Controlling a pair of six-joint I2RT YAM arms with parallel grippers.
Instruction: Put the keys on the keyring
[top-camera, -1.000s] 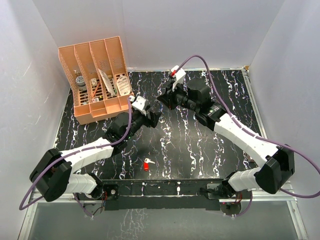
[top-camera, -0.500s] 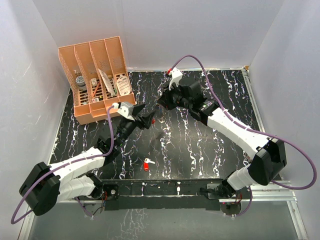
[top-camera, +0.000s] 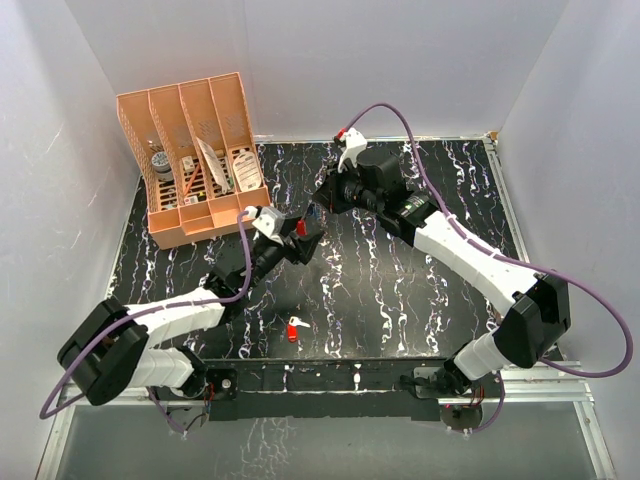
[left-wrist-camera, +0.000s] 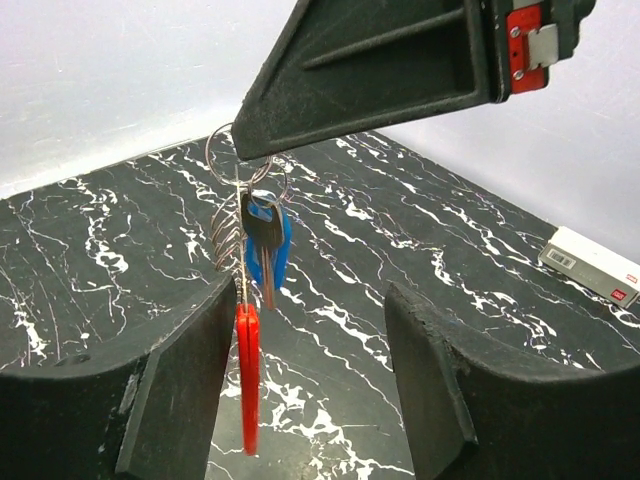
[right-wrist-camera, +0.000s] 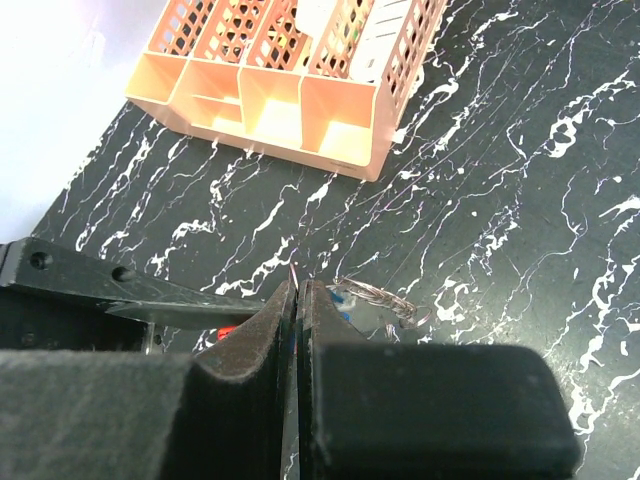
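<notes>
My right gripper (top-camera: 318, 205) is shut on the keyring (left-wrist-camera: 228, 165), a bunch of silver wire loops held above the table. The blue-headed key (left-wrist-camera: 266, 245) hangs from the loops, and so does a long red strip (left-wrist-camera: 247, 375), seen edge-on. My left gripper (left-wrist-camera: 310, 370) is open just below. The red strip dangles between its fingers, close against the left finger (left-wrist-camera: 190, 380); I cannot tell if they touch. In the right wrist view the shut right gripper (right-wrist-camera: 298, 285) hides most of the keyring (right-wrist-camera: 375, 293). The red-headed key (top-camera: 293, 328) lies alone near the table's front edge.
An orange divided organizer (top-camera: 195, 160) holding small items stands at the back left. A small white box (left-wrist-camera: 590, 265) lies on the black marbled table (top-camera: 400, 290) to the right in the left wrist view. White walls enclose three sides.
The left gripper has moved only slightly and sits under the right gripper and the hanging keyring. The right gripper shifted slightly and stayed shut. The red-headed key has not moved.
</notes>
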